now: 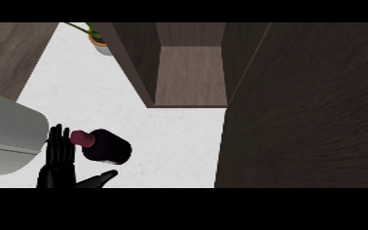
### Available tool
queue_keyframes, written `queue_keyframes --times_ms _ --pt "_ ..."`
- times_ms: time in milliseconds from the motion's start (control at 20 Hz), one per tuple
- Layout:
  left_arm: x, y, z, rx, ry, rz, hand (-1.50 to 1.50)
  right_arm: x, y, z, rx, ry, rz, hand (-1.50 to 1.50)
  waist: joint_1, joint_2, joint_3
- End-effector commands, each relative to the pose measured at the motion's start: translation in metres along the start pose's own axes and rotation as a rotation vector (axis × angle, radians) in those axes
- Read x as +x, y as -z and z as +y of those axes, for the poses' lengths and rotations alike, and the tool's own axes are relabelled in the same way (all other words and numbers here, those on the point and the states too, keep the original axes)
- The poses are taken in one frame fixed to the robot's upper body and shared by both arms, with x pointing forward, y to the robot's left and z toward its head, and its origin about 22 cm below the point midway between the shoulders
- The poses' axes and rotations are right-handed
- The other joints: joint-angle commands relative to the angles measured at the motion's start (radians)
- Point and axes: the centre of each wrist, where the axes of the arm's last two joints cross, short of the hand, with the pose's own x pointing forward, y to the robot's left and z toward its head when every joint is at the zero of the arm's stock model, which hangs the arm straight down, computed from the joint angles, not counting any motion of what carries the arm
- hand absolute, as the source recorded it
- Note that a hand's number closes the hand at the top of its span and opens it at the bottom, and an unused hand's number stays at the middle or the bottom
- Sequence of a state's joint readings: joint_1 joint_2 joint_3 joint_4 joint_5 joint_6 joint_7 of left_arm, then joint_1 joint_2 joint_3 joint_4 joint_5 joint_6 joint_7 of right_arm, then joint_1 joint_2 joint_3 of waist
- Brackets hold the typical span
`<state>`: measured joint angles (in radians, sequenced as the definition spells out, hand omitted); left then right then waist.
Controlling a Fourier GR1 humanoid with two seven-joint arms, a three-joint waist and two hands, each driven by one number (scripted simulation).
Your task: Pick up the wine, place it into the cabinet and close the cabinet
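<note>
I see my left hand (59, 163) open beside the dark, red-capped wine bottle (106, 146) on the white desk (173, 136); wooden cabinet (188, 75) open.

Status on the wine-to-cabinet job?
Early. Done: nothing; the wine bottle stands on the counter, ungrasped. In hand: the left hand is open beside it, fingers straight. Left: grasp, place it in the open cabinet, swing the door shut. Right hand not visible.

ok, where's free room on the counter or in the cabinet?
Free: the cabinet shelf, and the white counter between plant pot, cabinet front and wine bottle. Crowded: lower left, left hand beside the bottle.
</note>
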<state>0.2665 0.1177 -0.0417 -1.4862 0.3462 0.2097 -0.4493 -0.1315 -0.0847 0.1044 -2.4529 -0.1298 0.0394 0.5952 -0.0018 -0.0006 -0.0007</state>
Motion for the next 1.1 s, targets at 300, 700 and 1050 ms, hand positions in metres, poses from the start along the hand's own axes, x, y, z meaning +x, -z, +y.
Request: queue_keyframes --times_ms 300,700,1050 --pt "-0.063 0.009 0.01 0.002 -0.046 0.031 -1.5 0.016 -0.006 0.007 0.016 0.034 -0.044 -1.5 -0.003 0.001 0.0" --pt "-0.097 0.002 0.008 -0.012 -0.132 0.036 -1.5 0.011 -0.005 -0.004 0.003 0.024 -0.037 -1.5 -0.003 0.001 0.0" --pt "-0.109 -0.005 0.006 -0.063 -0.193 0.064 -1.5 0.016 -0.012 0.001 0.052 0.008 -0.026 -1.5 -0.001 0.0 0.0"
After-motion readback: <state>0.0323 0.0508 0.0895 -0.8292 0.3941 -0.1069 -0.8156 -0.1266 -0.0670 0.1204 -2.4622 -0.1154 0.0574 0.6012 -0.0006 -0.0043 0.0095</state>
